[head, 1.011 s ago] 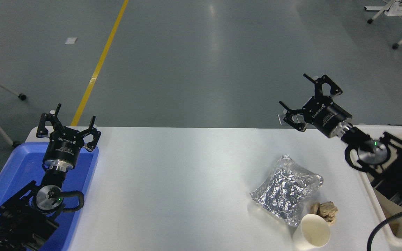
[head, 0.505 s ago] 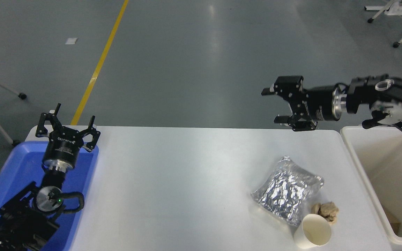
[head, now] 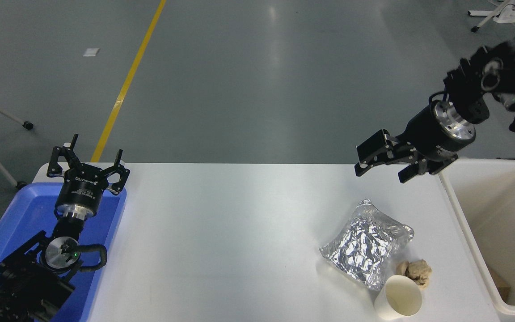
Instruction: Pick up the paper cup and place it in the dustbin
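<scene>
Paper cup [head: 398, 303], smooth, tapered, cream-white

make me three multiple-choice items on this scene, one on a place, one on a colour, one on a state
1. Where is the paper cup?
A. in the dustbin
B. on the table's near edge beside the foil bag
C. in the tray

2. What colour is the tray?
A. blue
B. red
C. green

3. What is the right gripper doing?
A. gripping the cup
B. open, empty, above the table's far edge
C. inside the dustbin

Answers: B, it stands by the foil bag; A, its walls are blue; B, nothing lies between its spread fingers, the dustbin beside it.
</scene>
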`<state>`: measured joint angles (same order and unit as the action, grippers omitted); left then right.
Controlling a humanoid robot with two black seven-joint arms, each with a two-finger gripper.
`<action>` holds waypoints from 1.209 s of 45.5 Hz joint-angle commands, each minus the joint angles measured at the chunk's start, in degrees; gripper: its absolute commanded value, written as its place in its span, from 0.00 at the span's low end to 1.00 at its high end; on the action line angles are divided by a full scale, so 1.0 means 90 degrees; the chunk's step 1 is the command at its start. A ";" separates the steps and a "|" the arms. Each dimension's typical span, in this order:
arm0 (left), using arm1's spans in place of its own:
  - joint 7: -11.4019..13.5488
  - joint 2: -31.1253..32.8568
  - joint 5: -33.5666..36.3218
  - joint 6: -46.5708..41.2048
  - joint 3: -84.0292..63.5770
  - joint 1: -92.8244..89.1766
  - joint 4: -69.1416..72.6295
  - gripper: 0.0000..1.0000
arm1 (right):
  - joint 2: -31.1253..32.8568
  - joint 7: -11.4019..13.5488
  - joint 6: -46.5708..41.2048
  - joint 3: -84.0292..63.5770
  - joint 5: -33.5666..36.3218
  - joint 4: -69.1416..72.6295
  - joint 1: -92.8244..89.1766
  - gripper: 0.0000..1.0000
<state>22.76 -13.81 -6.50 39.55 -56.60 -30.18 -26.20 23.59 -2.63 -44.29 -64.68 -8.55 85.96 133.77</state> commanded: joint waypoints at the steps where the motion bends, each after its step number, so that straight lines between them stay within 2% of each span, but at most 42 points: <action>1: 0.0001 0.0001 -0.0001 0.0000 0.0000 0.0004 0.0001 1.00 | -0.0560 -0.0010 -0.0079 -0.0870 0.0423 0.1133 0.1435 1.00; 19: 0.0020 0.0001 -0.0011 -0.0010 -0.0020 0.0014 0.0001 1.00 | -0.0248 -0.0001 -0.0079 -0.1270 0.0140 0.1561 0.1699 1.00; 25: 0.0020 0.0001 -0.0011 -0.0010 -0.0020 0.0014 0.0001 1.00 | 0.0386 -0.0010 -0.0079 -0.1534 -0.0426 0.1561 0.1572 1.00; 31: 0.0020 0.0001 -0.0011 -0.0010 -0.0020 0.0014 0.0001 1.00 | 0.0914 -0.0010 -0.0079 -0.1505 -0.0573 0.1561 0.1085 1.00; 46: 0.0020 0.0001 -0.0011 0.0000 -0.0010 0.0004 0.0001 1.00 | 0.2095 -0.0010 -0.0079 -0.0549 -0.1969 0.1561 -0.1180 1.00; 55: 0.0010 0.0001 -0.0011 0.0000 -0.0010 0.0004 0.0001 1.00 | 0.2535 -0.0030 -0.0079 0.0350 -0.3053 0.1007 -0.2870 1.00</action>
<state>22.93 -13.80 -6.59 39.48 -56.70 -30.16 -26.18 40.69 -2.78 -45.02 -69.89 -25.77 98.89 124.41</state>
